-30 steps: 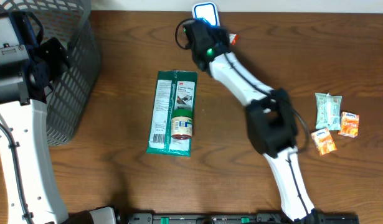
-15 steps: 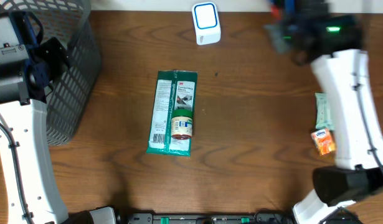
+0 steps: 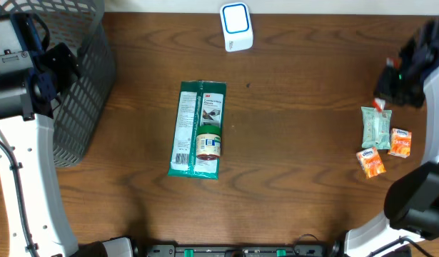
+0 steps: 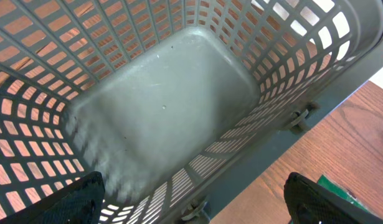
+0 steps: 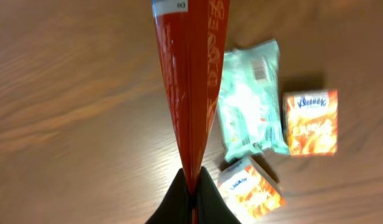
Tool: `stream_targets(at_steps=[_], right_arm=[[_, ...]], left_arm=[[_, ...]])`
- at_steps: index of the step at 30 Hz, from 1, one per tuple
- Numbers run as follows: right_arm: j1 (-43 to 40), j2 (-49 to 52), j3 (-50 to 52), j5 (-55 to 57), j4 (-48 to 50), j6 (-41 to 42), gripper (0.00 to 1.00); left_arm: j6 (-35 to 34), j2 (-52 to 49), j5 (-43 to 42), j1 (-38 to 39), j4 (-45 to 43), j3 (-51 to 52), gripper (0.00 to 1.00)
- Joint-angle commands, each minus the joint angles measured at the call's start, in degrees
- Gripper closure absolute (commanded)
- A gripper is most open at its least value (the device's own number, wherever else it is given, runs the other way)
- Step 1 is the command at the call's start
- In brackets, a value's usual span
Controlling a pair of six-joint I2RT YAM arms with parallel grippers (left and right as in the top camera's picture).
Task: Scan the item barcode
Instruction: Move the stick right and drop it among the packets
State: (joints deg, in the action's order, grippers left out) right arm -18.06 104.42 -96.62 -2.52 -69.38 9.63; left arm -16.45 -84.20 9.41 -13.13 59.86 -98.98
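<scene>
- Red packet [image 5: 190,93], thin and seen nearly edge-on, is pinched at its lower end by the right gripper [image 5: 192,198], whose fingers are pressed together on it; its long axis runs straight out from the fingertips.
- The white scanner [image 3: 235,27], with a blue-rimmed window, stands at the far edge of the table, about mid-width; in the overhead view the right gripper hangs at the right end of the table, so the scanner lies well apart from the packet, off toward the left arm's side and a little farther back; the packet has already been at the scanner, and letting it go over the tissue packs at the right is, I judge, the coming move.
- Under the held packet lie a pale green tissue pack [image 5: 250,99] and orange tissue packs [image 5: 311,121], near one another.
- Spread wide and holding nothing, the left gripper [image 4: 197,208] hangs over the grey basket [image 4: 160,106]; it looks no nearer the scanner than the right one, and the right one has the item.
- A green packet [image 3: 198,128], with what looks like a small jar [image 3: 209,143] on it, lies mid-table, long axis front to back.
- Hard to make out: the packet's faces are turned away; a white label [image 5: 172,5] is cut by the frame's top edge, so I cannot tell whether it bears the barcode; overhead shows only a sliver of red.
</scene>
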Motion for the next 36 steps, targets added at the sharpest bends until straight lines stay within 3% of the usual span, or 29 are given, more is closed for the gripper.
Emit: stream_targets(at_steps=[1, 8, 14, 15, 16, 17, 19, 24, 32, 36], right_arm=[[-3.2, 0.1, 8.3, -1.2, 4.0, 7.0, 0.99], [-7.6, 0.1, 25.0, -1.2, 17.5, 17.0, 0.95], [-10.4, 0.1, 32.8, -1.1, 24.0, 20.5, 0.90], [-10.7, 0.1, 33.5, -0.9, 24.5, 20.5, 0.84], [-11.0, 0.1, 33.9, -0.7, 24.7, 20.5, 0.53], [-11.2, 0.1, 34.0, -0.7, 24.6, 20.3, 0.29], [-11.4, 0.0, 33.9, -0.8, 24.7, 18.7, 0.01], [-11.5, -0.3, 31.7, -1.0, 21.6, 16.2, 0.01], [-11.4, -5.3, 16.4, -1.0, 3.6, 16.2, 0.01], [-10.0, -9.7, 12.5, -1.6, -0.6, 15.1, 0.01]], left_arm=[[0.5, 0.0, 0.7, -0.3, 0.1, -0.3, 0.08], [0.5, 0.0, 0.7, -0.3, 0.1, -0.3, 0.08], [0.5, 0.0, 0.7, -0.3, 0.1, -0.3, 0.07], [0.5, 0.0, 0.7, -0.3, 0.1, -0.3, 0.07], [0.5, 0.0, 0.7, -0.3, 0.1, -0.3, 0.08], [0.5, 0.0, 0.7, -0.3, 0.1, -0.3, 0.07], [0.5, 0.0, 0.7, -0.3, 0.1, -0.3, 0.08], [0.5, 0.0, 0.7, -0.3, 0.1, -0.3, 0.08], [0.5, 0.0, 0.7, -0.3, 0.1, -0.3, 0.07], [0.5, 0.0, 0.7, -0.3, 0.1, -0.3, 0.07]])
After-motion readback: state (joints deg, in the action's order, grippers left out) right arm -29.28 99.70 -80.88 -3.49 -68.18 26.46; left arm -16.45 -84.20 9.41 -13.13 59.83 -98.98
